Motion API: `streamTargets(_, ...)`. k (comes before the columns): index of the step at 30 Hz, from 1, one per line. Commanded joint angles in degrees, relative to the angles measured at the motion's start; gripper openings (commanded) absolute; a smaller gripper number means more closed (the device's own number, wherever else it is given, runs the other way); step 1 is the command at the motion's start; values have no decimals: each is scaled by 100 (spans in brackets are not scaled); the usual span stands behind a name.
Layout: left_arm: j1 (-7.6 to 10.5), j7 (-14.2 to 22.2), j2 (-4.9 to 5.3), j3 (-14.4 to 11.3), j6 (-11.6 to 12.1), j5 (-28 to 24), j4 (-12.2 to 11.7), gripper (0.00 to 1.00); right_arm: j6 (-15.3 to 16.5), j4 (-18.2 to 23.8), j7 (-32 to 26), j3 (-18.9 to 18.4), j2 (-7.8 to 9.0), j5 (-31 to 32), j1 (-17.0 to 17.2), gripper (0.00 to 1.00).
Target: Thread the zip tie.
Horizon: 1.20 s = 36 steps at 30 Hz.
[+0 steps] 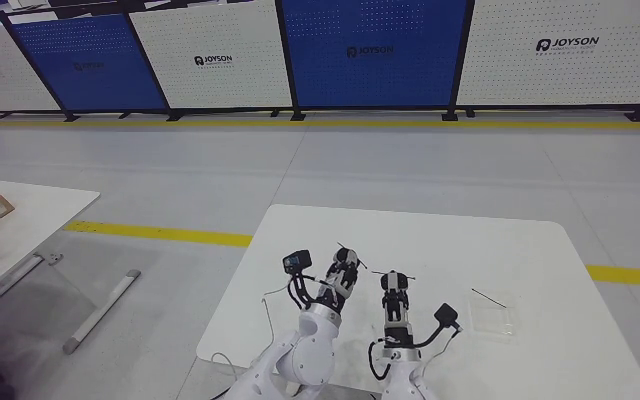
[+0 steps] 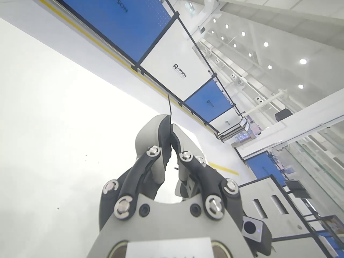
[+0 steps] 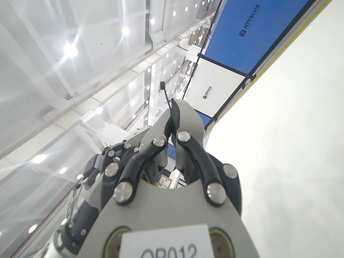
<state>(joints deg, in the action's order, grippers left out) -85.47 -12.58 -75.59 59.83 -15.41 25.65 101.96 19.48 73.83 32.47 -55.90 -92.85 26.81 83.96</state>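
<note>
Overhead: left gripper (image 1: 345, 265) and right gripper (image 1: 395, 284) are held side by side, apart, over the table (image 1: 450, 250).
Left wrist: claw is clamped on the zip tie (image 2: 169, 107); the thin tail protrudes.
Right wrist: claw is pinched closed on the strap just below the head (image 3: 162, 85).
Progress: tail is judged not yet passed through head; alignment and insertion remain.

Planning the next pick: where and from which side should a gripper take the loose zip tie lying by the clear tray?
The loose zip tie lies flat and thin at the clear tray's far edge, so probably come straight down and pinch its middle across its width.
</note>
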Motion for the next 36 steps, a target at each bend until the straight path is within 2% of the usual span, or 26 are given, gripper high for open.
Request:
streamTargets(1, 3, 18, -3, -13, 1, 44, -12, 0, -1, -22, -6, -20, 1, 0, -11, 0)
streamTargets(15, 3, 18, -3, -13, 1, 44, -12, 0, -89, 70, -221, -57, 0, -18, -28, 0)
streamTargets(36, 3, 18, -3, -13, 1, 44, -12, 0, -94, 5, -199, -66, -50, -6, -50, 0)
